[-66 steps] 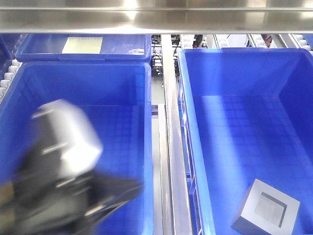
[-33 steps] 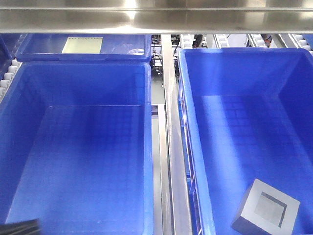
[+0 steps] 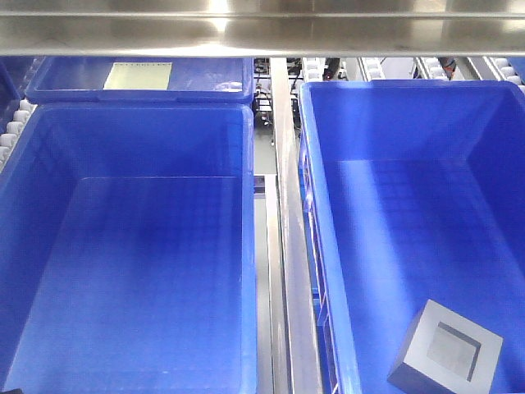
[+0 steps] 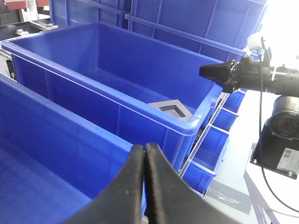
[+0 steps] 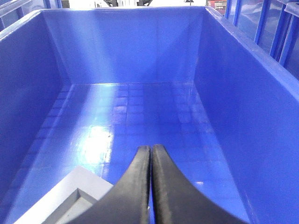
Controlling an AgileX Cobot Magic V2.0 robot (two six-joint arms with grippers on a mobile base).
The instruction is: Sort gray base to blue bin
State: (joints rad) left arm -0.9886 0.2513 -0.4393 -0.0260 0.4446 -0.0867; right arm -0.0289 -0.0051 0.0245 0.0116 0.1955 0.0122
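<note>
**A:** Right wrist view first: the right hand sits nearest the lens, its two black fingers pressed together with nothing between them. Just past them, low and left, there's the pale corner of the gray base, lying on the grid floor of the blue bin.

**B:** And from the front view?

**A:** Same story. The gray base lies at the near end of the right-hand blue bin, recessed square opening facing up, block turned a little askew to the walls. Neither hand shows in that view.

**B:** The left side?

**A:** The left hand is closed too, fingers touching tip to tip, holding nothing. It hangs over the near bin wall. Beyond that wall stands the blue bin with the gray base inside, tucked against its right end (only the top face and opening show over the rim).

**B:** What else, further back?

**A:** In the front view, a left-hand blue tote with a bare grid floor, a metal rail running between the two totes, and behind it another blue bin bearing a pale yellowish sheet. A steel crossbar spans the top. The left wrist view catches a black camera out on the right.
</note>
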